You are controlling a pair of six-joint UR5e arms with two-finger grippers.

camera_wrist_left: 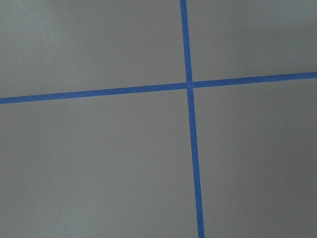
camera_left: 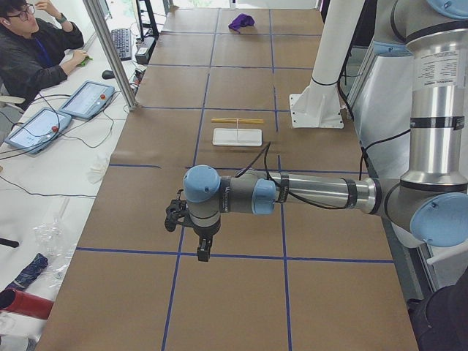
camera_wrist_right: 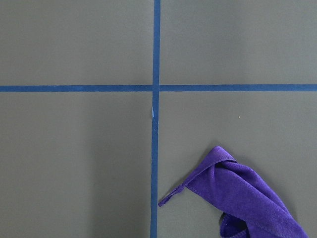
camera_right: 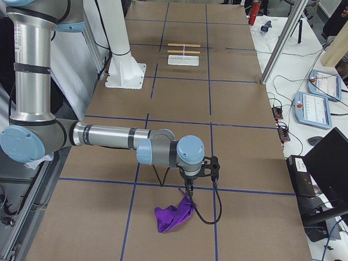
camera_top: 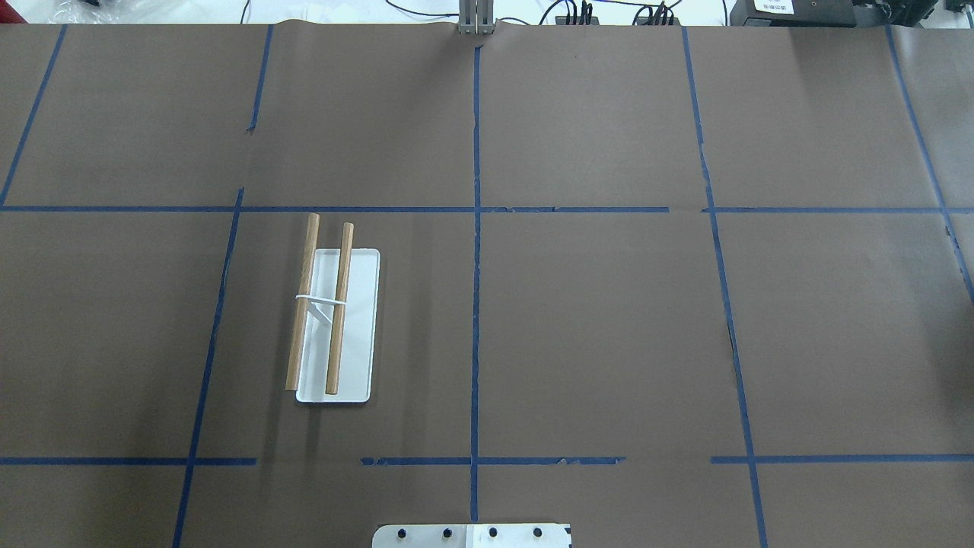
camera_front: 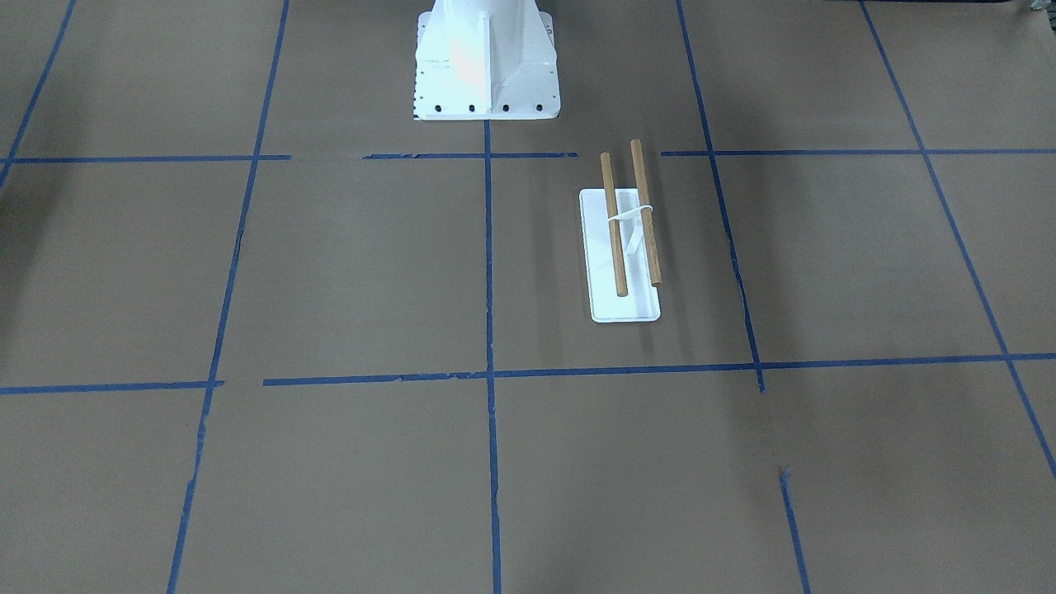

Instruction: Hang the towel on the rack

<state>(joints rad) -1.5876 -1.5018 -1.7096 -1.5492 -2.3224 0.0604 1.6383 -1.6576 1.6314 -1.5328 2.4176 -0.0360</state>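
Observation:
The rack (camera_front: 627, 239) has two wooden dowels on a thin white support over a flat white base. It stands on the robot's left half of the table (camera_top: 335, 312), and also shows in the side views (camera_left: 238, 128) (camera_right: 184, 51). The purple towel (camera_right: 174, 215) lies crumpled on the brown table at the robot's right end; the right wrist view shows it at lower right (camera_wrist_right: 247, 198), and the exterior left view far off (camera_left: 240, 22). The right gripper (camera_right: 189, 190) hangs just above the towel; I cannot tell if it is open or shut. The left gripper (camera_left: 202, 251) hangs over bare table; its state is unclear.
The white bolted pedestal (camera_front: 487, 74) stands at the robot's side of the table (camera_top: 472, 535). Blue tape lines divide the brown table. A seated person (camera_left: 29, 51) and tablets (camera_left: 88, 99) are beside the table, and a metal post (camera_right: 283, 38) stands at its edge.

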